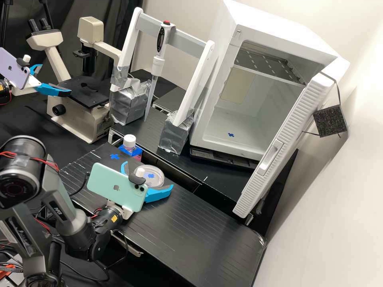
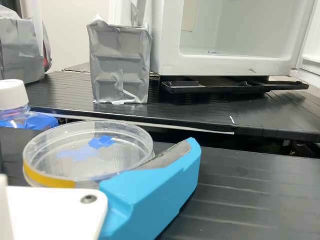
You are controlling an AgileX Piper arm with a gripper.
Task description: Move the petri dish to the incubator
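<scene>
In the high view, the jaws of the gripper (image 1: 148, 174) are being held spread, low over the bench (image 1: 199, 239). Between them the petri dish (image 1: 153, 181) is being supported by the bench; no pinch is visibly being applied. Beyond the jaws, ahead and to their left, a capped bottle (image 1: 131, 152) is being passed over as no part of the job. Farther ahead and to their right, the incubator (image 1: 279, 24) is being left open, its door (image 1: 279, 147) swung out. The grasp is apparently being set up. For the next move, an even, gentle closing on the rim (image 2: 145, 136) is being called for, then a level lift clear of the raised platform (image 1: 215, 175) ahead.
</scene>
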